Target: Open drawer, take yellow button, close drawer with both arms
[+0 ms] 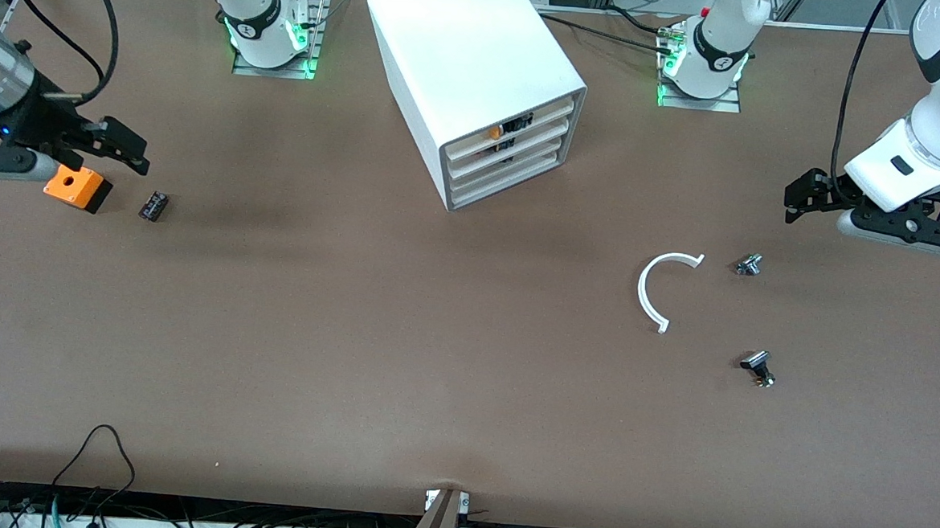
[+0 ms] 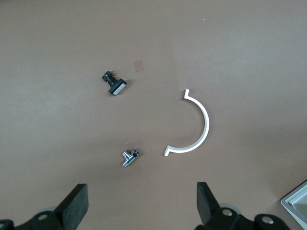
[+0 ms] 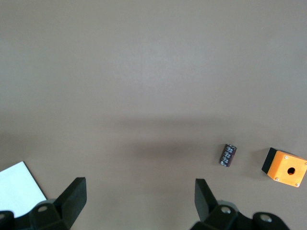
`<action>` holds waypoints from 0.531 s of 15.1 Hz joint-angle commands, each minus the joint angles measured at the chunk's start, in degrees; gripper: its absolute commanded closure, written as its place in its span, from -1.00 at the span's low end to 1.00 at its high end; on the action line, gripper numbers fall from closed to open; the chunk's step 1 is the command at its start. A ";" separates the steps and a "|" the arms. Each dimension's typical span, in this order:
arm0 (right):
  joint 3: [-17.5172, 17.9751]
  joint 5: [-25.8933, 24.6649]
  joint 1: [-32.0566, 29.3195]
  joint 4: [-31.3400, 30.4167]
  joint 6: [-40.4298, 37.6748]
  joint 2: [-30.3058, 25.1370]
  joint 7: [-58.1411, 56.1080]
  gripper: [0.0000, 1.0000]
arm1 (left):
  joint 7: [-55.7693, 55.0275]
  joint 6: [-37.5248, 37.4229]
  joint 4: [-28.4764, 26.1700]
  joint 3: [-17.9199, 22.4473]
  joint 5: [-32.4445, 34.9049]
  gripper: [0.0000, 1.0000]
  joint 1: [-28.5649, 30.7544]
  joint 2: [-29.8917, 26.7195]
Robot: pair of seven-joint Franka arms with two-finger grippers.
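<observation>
The white cabinet [image 1: 480, 71] stands at the table's middle, near the arms' bases. Its uppermost drawer [image 1: 546, 113] is pushed in. A small orange-yellow spot, the button [image 1: 495, 134], shows at that drawer's front beside a black part. My left gripper [image 1: 799, 199] hangs open and empty over the table at the left arm's end; in the left wrist view [image 2: 142, 206] its jaws stand wide apart. My right gripper [image 1: 126, 149] hangs open and empty at the right arm's end, over an orange box; the right wrist view [image 3: 139, 203] shows only bare table between its jaws.
An orange square box with a hole [image 1: 76, 187] [image 3: 284, 166] and a small black part [image 1: 154, 205] [image 3: 229, 155] lie under the right gripper. A white curved strip [image 1: 662, 290] [image 2: 192, 127], a silver knob [image 1: 749, 265] [image 2: 130, 157] and a black knob [image 1: 758, 368] [image 2: 114, 84] lie near the left gripper.
</observation>
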 commanded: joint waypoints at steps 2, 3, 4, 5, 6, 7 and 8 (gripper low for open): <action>-0.05 0.59 0.31 0.34 -0.67 4.07 -0.60 -1.00 | 0.93 -1.41 1.85 0.01 0.99 -0.99 -0.66 0.62; -0.05 0.59 0.31 0.34 -0.41 4.86 -0.25 -1.00 | 0.93 -1.41 1.85 0.01 0.99 -0.98 -0.66 0.62; -0.05 0.59 0.40 0.42 -0.06 5.57 -0.08 -1.00 | 1.01 -1.41 1.85 0.01 0.99 -0.99 -0.66 0.70; -0.05 0.59 0.48 0.43 0.03 6.18 0.19 -1.00 | 0.93 -1.41 1.85 0.01 0.99 -0.98 -0.66 0.62; 0.04 0.59 0.49 0.43 0.12 6.97 1.15 -1.00 | 0.93 -1.41 1.85 0.01 0.99 -0.98 -0.75 0.62; 0.04 0.59 0.57 0.43 0.55 7.85 2.37 -1.00 | 0.93 -1.41 1.85 -0.07 0.99 -0.98 -0.75 0.62; 0.13 0.59 0.57 0.43 1.08 8.56 3.26 -1.00 | 0.93 -1.41 1.85 -0.08 0.99 -0.99 -0.75 0.62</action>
